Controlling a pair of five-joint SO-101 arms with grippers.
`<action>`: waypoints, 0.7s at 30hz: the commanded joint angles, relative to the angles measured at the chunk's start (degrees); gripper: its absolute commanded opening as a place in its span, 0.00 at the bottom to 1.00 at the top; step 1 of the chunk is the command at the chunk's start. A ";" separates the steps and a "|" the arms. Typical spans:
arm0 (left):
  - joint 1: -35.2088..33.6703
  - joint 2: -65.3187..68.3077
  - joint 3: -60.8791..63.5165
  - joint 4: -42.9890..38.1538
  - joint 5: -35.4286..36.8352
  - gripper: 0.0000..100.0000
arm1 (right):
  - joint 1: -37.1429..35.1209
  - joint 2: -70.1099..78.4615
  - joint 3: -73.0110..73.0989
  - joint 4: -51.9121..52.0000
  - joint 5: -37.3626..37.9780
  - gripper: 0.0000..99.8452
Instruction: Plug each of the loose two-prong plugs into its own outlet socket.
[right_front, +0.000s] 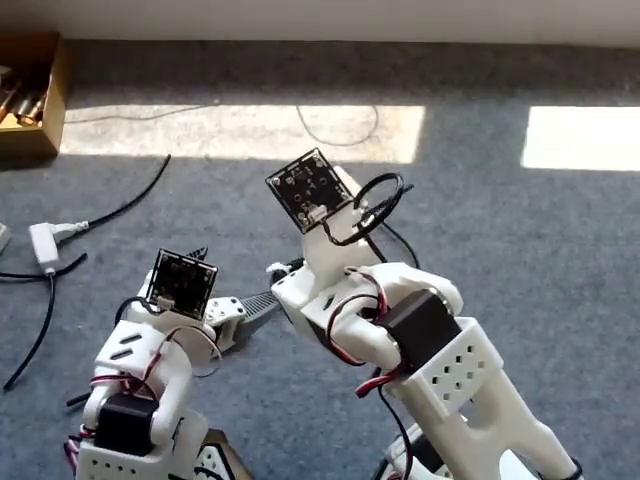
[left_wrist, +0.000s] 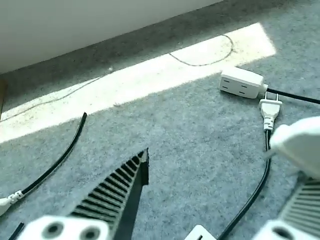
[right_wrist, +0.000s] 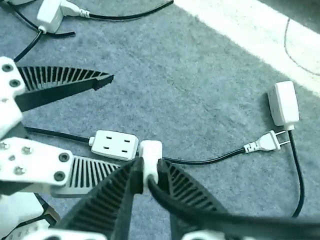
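plug (right_wrist: 150, 150) sits pinched in the right hand (right_wrist: 149, 166) just beside an outlet socket (right_wrist: 114, 145); left hand (left_wrist: 220, 175) gapes empty.

White plugs (right_wrist: 262, 145), white sockets (right_wrist: 114, 145), black cords (right_wrist: 205, 162), seemingly grey carpet (right_wrist: 200, 75).

high view: is looking down from above and behind left arm (right_front: 140, 385) and right arm (right_front: 420, 340) onto grey carpet (right_front: 520, 250) | left wrist view: is sitting low, facing across carpet toward wall (left_wrist: 75, 25) | right wrist view: is pointing steeply down, close in | both wrist views: are catching probably the same outlet block (left_wrist: 241, 83) (right_wrist: 283, 102) and loose plug (left_wrist: 270, 107) (right_wrist: 262, 144)
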 joint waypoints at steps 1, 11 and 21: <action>-1.01 0.31 -0.22 -1.85 0.44 0.41 | -0.40 -0.75 -1.45 1.10 0.62 0.01; -1.19 0.31 -0.13 -1.76 0.44 0.41 | -0.40 -0.31 -1.45 3.21 2.20 0.01; -1.19 0.31 -0.13 -1.67 0.44 0.41 | -0.40 -0.22 -1.45 5.93 4.04 0.01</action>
